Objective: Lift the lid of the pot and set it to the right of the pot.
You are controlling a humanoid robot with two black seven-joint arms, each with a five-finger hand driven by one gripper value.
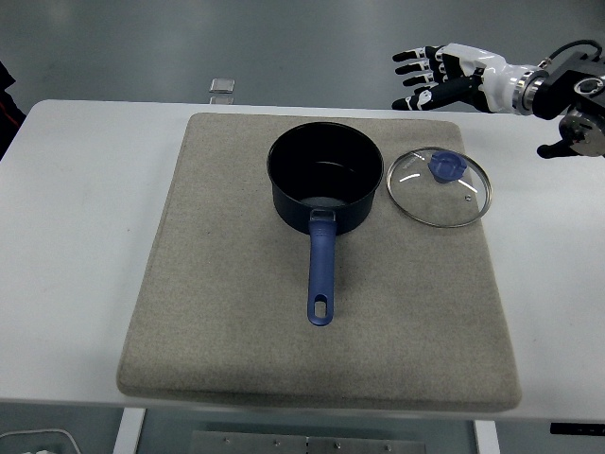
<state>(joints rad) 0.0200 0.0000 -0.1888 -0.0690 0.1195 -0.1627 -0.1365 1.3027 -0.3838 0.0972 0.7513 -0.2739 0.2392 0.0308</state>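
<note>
A dark blue pot (324,178) with a blue handle stands open on the grey mat (236,312), handle toward me. The glass lid (440,186) with a blue knob lies flat on the mat just right of the pot. My right hand (430,76) is raised above and behind the lid, fingers spread, holding nothing. The left arm is out of view.
A small clear object (222,87) shows beyond the white table's far edge, behind the mat's far left corner. A dark edge of something (6,104) shows at the far left.
</note>
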